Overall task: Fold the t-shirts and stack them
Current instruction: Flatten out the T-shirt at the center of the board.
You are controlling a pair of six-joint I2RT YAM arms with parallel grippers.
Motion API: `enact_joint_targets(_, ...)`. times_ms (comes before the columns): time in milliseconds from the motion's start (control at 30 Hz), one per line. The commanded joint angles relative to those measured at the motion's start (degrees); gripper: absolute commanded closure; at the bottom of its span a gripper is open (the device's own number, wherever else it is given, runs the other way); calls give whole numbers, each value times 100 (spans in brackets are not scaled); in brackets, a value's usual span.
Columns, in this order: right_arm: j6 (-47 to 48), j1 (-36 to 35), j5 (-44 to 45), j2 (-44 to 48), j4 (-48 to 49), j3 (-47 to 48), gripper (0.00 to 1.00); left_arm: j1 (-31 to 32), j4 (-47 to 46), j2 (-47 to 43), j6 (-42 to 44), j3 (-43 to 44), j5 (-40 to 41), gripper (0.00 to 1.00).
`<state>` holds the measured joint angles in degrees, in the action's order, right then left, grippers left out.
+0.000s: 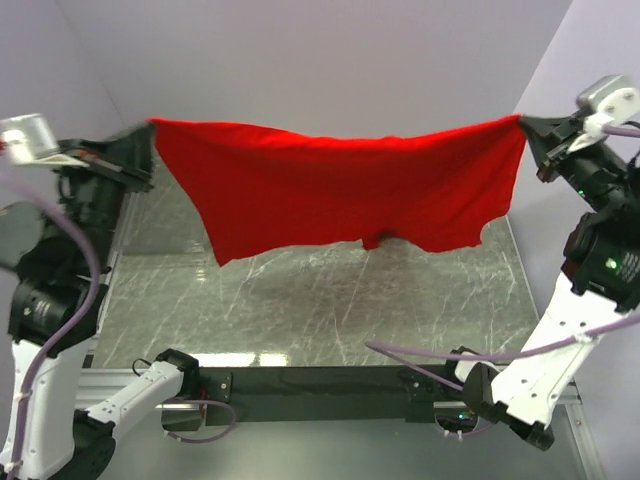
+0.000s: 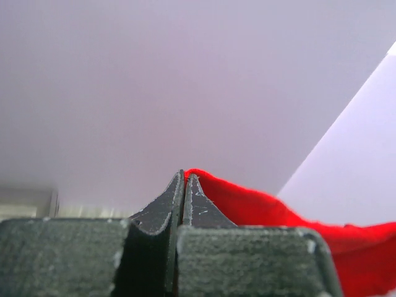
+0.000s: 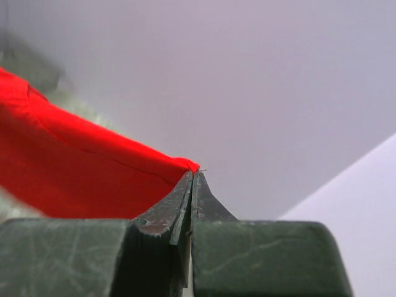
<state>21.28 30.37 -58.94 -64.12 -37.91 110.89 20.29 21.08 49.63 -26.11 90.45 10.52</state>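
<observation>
A plain bright red t-shirt (image 1: 340, 185) hangs stretched in the air between both arms, sagging a little in the middle, its lower edge above the table. My left gripper (image 1: 150, 125) is shut on its left upper corner, and my right gripper (image 1: 522, 120) is shut on its right upper corner. In the left wrist view the gripper (image 2: 184, 174) pinches the red t-shirt (image 2: 291, 219), which trails off to the right. The right wrist view shows the gripper (image 3: 193, 171) clamped on the t-shirt (image 3: 68, 167), which falls away to the left.
Below the shirt lies the grey marbled table (image 1: 320, 310). A pale wall (image 1: 330, 60) stands behind, with a side wall on the right (image 1: 590, 50). The black base rail (image 1: 320, 380) with both arm bases runs along the near edge.
</observation>
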Motion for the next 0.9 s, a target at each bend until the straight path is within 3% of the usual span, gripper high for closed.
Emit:
enact_joint_targets(0, -1686, 74, -153, 92, 1583, 547, 100, 10, -728, 108, 448, 472, 125, 99)
enact_joint_targets(167, -2898, 293, 22, 66, 2682, 864, 100, 10, -895, 153, 651, 667, 300, 99)
enact_joint_targets(300, -3060, 382, 110, 57, 2842, 593, 100, 10, -948, 117, 739, 447, 608, 99)
enact_joint_targets(500, -2323, 295, 137, -92, 2254, -505, 100, 10, -965, 327, 633, -510, 1039, 99)
enact_joint_targets(633, -805, -232, 795, -188, 1648, -1856, 100, 1, -1316, 732, 511, -1431, 1048, 99)
enact_joint_targets(800, -379, -645, 1471, -689, 2487, -3413, 100, -279, -1826, 2072, 230, -2154, 821, 99)
enact_joint_targets(867, -195, -778, 1622, -1163, 2709, -3635, 100, -359, -2072, 2655, 107, -2225, 619, 99)
